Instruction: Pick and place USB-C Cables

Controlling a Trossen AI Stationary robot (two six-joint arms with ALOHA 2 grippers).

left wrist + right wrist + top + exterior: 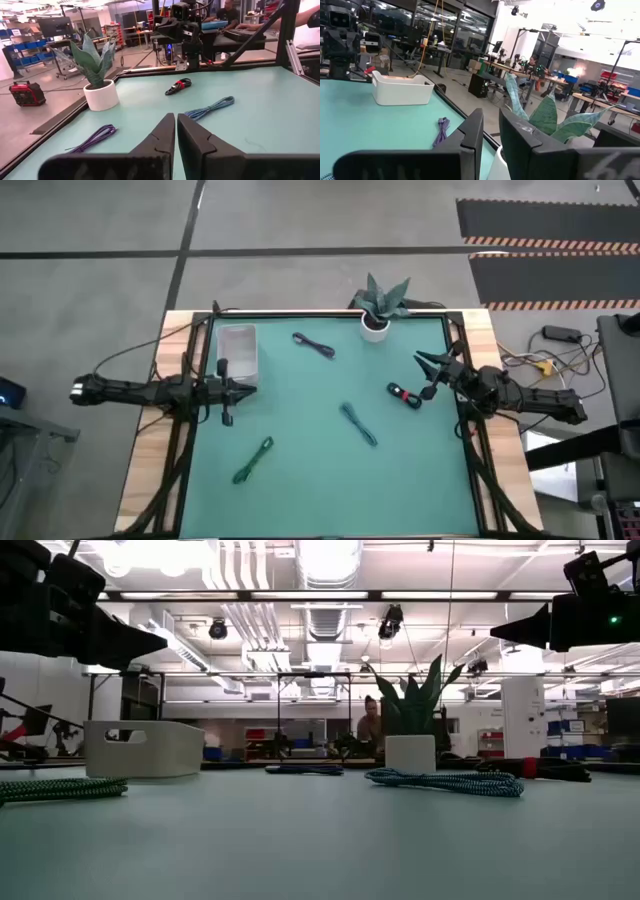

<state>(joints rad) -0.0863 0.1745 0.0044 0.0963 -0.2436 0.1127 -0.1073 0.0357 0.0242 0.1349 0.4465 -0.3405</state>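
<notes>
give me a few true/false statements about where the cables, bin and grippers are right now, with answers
1. The white bin holds two cables. False: no cable shows in it; all four lie on the mat.
2. The black and red cable lies nearest the right gripper. True.
3. The left gripper is shut on the green cable. False: it holds nothing, and the green cable lies apart from it on the mat.
4. The dark purple cable lies between the bin and the potted plant. True.
5. The teal-blue cable is draped over the plant. False: it lies flat near the mat's middle.
</notes>
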